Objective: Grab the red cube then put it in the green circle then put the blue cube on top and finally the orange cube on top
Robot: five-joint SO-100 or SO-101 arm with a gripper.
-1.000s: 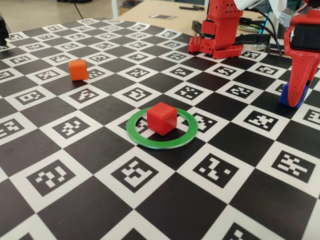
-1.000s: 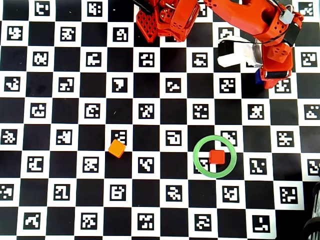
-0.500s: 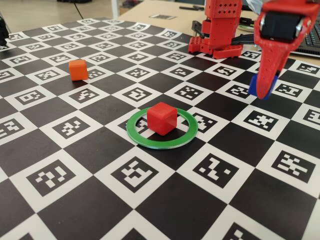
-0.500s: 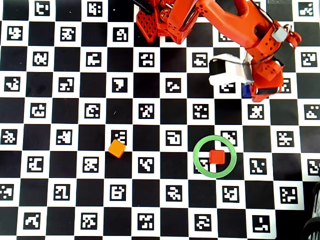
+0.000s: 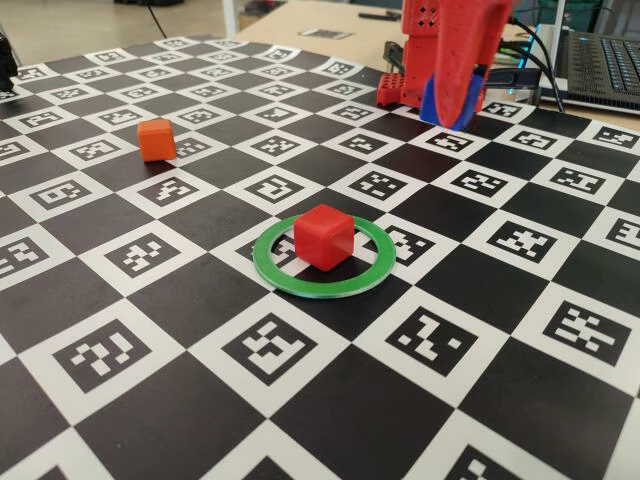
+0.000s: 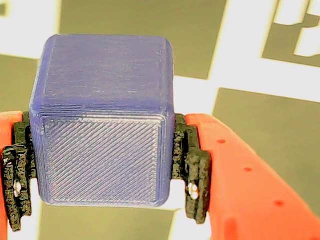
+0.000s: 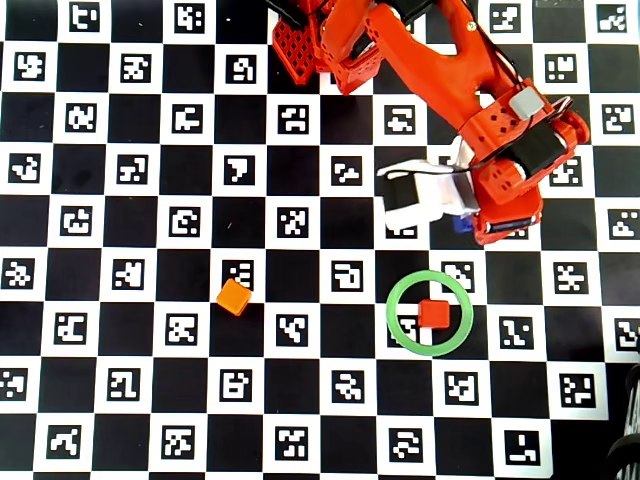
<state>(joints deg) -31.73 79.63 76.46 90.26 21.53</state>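
Note:
The red cube (image 5: pixel 323 236) sits inside the green circle (image 5: pixel 270 270) on the checkered board; both also show in the overhead view, cube (image 7: pixel 433 314) and circle (image 7: pixel 400 335). My gripper (image 6: pixel 102 165) is shut on the blue cube (image 6: pixel 102 120), which fills the wrist view between the black pads (image 6: pixel 192 165). In the fixed view the gripper (image 5: pixel 452 105) holds the blue cube (image 5: pixel 436 102) above the board's far side. In the overhead view the arm hides most of the blue cube (image 7: pixel 461 223). The orange cube (image 5: pixel 156 139) lies apart at the left, also in the overhead view (image 7: pixel 233 296).
The red arm base (image 7: pixel 320 45) stands at the board's far edge. A laptop (image 5: pixel 600 60) and cables lie beyond the board at the far right in the fixed view.

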